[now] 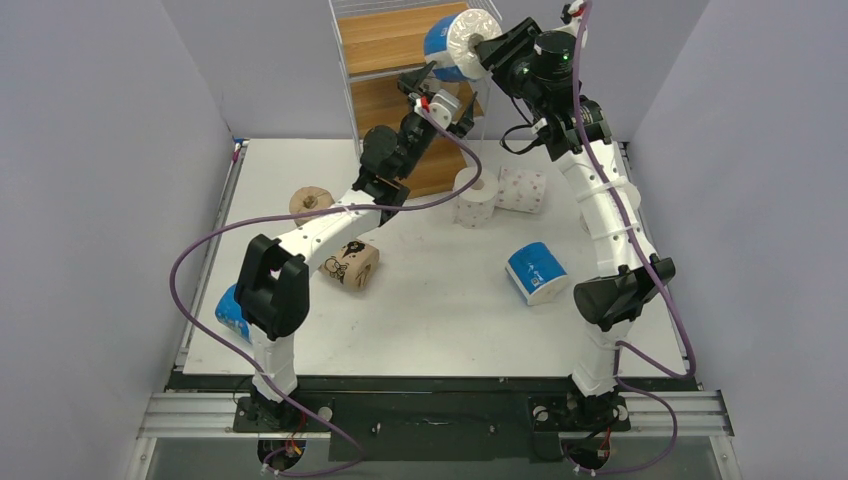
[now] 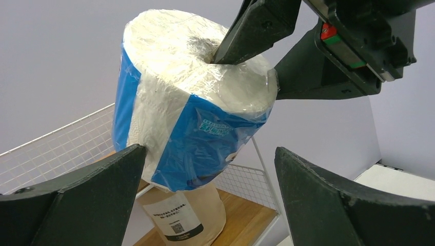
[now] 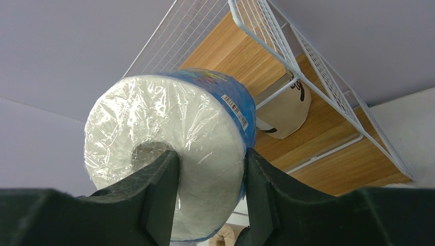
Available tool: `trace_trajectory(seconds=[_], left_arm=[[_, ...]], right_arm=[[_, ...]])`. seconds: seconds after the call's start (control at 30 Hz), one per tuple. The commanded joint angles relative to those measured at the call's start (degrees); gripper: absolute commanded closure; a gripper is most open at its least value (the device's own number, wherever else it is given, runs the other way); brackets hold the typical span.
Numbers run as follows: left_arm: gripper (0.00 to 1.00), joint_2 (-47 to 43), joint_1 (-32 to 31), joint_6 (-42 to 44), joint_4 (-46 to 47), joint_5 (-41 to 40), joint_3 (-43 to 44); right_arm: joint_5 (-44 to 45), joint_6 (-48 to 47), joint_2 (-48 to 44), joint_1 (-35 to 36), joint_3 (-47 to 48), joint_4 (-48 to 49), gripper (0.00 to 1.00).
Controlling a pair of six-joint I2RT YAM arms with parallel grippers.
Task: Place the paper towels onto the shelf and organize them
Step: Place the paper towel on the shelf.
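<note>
Right fingers (image 3: 164, 174) clamped on a blue-wrapped roll (image 3: 169, 128): one finger down the hollow core, the other outside on the wrap. Pinching the wall is the only grip that works here, since the roll is too fat to span. It hangs end-on toward my wrist, up in the air in front of the shelf (image 3: 231, 46) near its upper tiers, touching no board.

Left fingers (image 2: 115, 174) spread wide and empty, pointed up at the same roll from below, one on each side of it, not touching. Looks like a handover or a steadying stance; can't tell which.

On the shelf: one tan roll (image 3: 287, 110) upright on a lower board, tucked against the wire side. I'd guess the blue roll goes on a board above it.

Left on the desk (image 1: 440, 320):
- two white rolls (image 1: 498, 193) touching, just beside the shelf foot
- blue roll (image 1: 537, 272) on its side, near my right arm
- printed tan roll (image 1: 352, 265) and plain tan roll (image 1: 311, 203) under my left arm
- another blue one (image 1: 229, 312) half hidden by my left elbow

Task is early. Risk: the one-wall pinch lets the roll swing on release.
</note>
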Motion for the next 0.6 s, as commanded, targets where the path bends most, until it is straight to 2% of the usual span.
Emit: trace_trajectory(seconds=[0.0,0.33,0.47,0.57], left_arm=[[0.04,-0.97,0.14,1.80,-1.23,0.46,4.30],[0.03,3.58,1.01,-1.79,-1.92,-1.50,10.16],[0.00,5.50,1.09,-3.14,-3.13,-3.43,12.89],[0.08,6.12,1.32,-4.22,-3.68,-4.98,14.15]], right_arm=[[-1.32,2.04,-1.91,0.07,2.83,7.36,0.63],[-4.68,2.62,-1.03,0.49,2.73,7.90,0.62],[-5.55,2.95,-0.69,0.60,2.40,8.10,0.62],[-5.71,3.00,-0.83,0.59,1.98,8.33,0.60]])
